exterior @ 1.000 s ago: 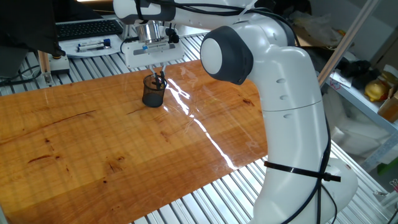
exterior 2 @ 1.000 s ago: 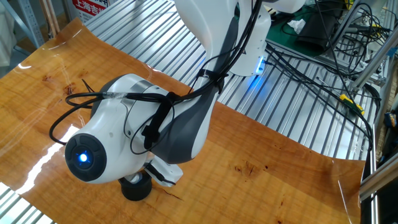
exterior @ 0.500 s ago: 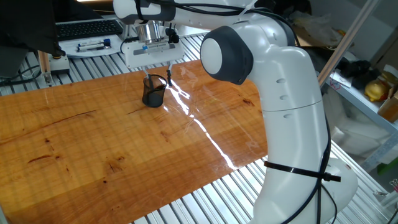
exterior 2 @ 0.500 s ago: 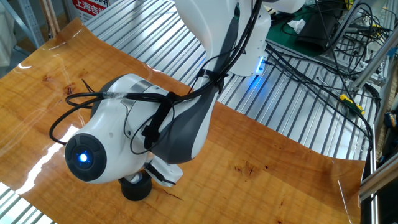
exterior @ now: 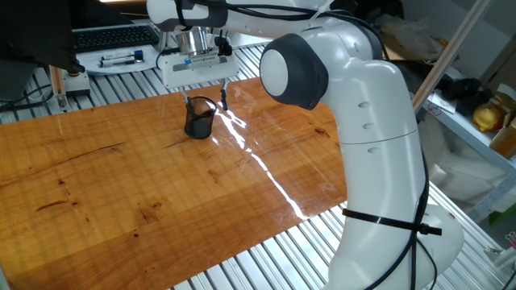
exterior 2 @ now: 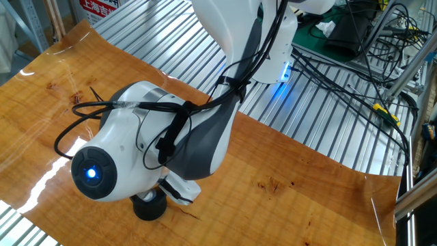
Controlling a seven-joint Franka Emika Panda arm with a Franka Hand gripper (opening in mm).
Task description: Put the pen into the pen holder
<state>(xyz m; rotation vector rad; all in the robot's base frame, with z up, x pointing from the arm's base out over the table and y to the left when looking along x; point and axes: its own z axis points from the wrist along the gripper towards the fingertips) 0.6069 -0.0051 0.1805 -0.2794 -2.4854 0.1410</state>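
One small black round mesh pen holder (exterior: 199,118) on the far wooden table (exterior: 121,185) — one two-finger gripper (exterior: 205,99) above, fingers spread, released.

I get bright, even light in both views. A white glare streak runs across the table (exterior: 266,173) beside the arm (exterior: 355,105). Focus is sharp.

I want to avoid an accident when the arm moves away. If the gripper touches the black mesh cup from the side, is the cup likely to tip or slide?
The mesh cup looks see-through and thin-walled, so it is probably light and would slide on the glossy wooden table. It stands taller than wide, so a push near the rim might tip it. The open gripper hangs at rim level.
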